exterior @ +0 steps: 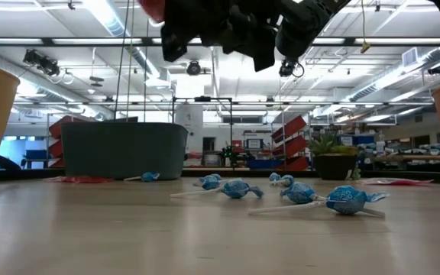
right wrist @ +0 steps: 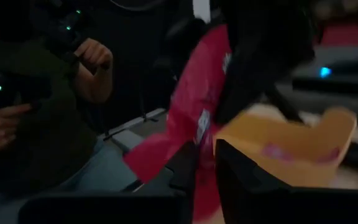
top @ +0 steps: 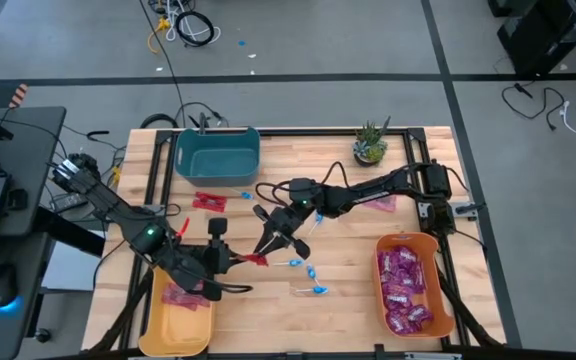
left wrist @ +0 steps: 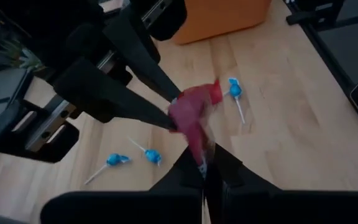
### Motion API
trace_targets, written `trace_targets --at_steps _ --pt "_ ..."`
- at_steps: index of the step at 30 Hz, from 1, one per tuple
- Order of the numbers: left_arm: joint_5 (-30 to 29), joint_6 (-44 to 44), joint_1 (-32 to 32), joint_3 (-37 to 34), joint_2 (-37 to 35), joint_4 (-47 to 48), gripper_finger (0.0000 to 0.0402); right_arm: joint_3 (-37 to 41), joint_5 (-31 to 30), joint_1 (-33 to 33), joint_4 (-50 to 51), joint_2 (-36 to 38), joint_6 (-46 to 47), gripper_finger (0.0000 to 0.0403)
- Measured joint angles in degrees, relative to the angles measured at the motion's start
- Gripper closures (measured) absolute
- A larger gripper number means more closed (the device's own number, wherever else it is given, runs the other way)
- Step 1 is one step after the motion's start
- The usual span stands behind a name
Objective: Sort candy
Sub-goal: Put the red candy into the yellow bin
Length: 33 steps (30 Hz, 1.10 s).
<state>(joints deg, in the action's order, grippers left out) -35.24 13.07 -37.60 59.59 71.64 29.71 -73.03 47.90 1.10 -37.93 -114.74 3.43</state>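
Our left gripper [left wrist: 204, 163] has its jaws closed on one end of a flat red packet [left wrist: 194, 115], while our right gripper [top: 265, 243] pinches the other end with jaws that look barely parted, so a handover is under way above the middle of the bench. To do it well, we judge the right should let go fully before the left carries the packet to the yellow bin [top: 158, 330] at the bench's near left corner. Blue lollipops [top: 317, 289] lie just beside, toward the near edge.

Pale wood table [top: 348, 250] — matt, smooth
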Motion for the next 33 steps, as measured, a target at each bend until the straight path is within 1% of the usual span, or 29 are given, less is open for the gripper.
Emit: trace_targets --at_steps 4,10,13,17,21,24,26,30,33 --pt "-0.4 1.8 -0.6 0.0 -0.4 1.9 0.04 0.0 1.3 1.0 4.7 0.0 2.2 0.0328" --pt "0.6 6.2 -1.6 0.5 -1.0 5.7 0.0401 0.0 0.6 2.5 12.8 0.0 3.7 0.0286" --pt "1.9 13.1 -3.1 3.2 -1.1 12.9 0.0401 0.0 -1.9 3.7 17.4 0.0 3.6 0.0275" --pt "2.6 23.5 -5.7 8.2 -1.2 23.5 0.0401 0.0 -5.3 5.0 22.1 0.0 2.9 0.0272" --pt "9.1 32.7 -8.0 13.5 -1.2 32.1 0.0401 0.1 -5.9 5.7 22.9 -0.1 2.4 0.0273" --pt "17.9 40.4 -9.9 15.9 -1.2 37.0 0.0401 0.1 -5.9 5.8 22.9 -0.1 2.4 0.0273" --pt "22.6 44.9 -11.3 16.3 -1.2 39.4 0.0401 0.1 -6.0 5.8 22.9 -0.1 1.9 0.0271" --pt "28.6 54.0 -13.6 16.2 -1.2 44.6 0.0401 0.1 -7.8 5.7 22.8 -0.1 0.9 0.0271" --pt "30.5 57.6 -14.7 15.2 -1.2 44.2 0.0401 0.1 -8.3 5.7 22.5 -0.1 0.4 0.0272"
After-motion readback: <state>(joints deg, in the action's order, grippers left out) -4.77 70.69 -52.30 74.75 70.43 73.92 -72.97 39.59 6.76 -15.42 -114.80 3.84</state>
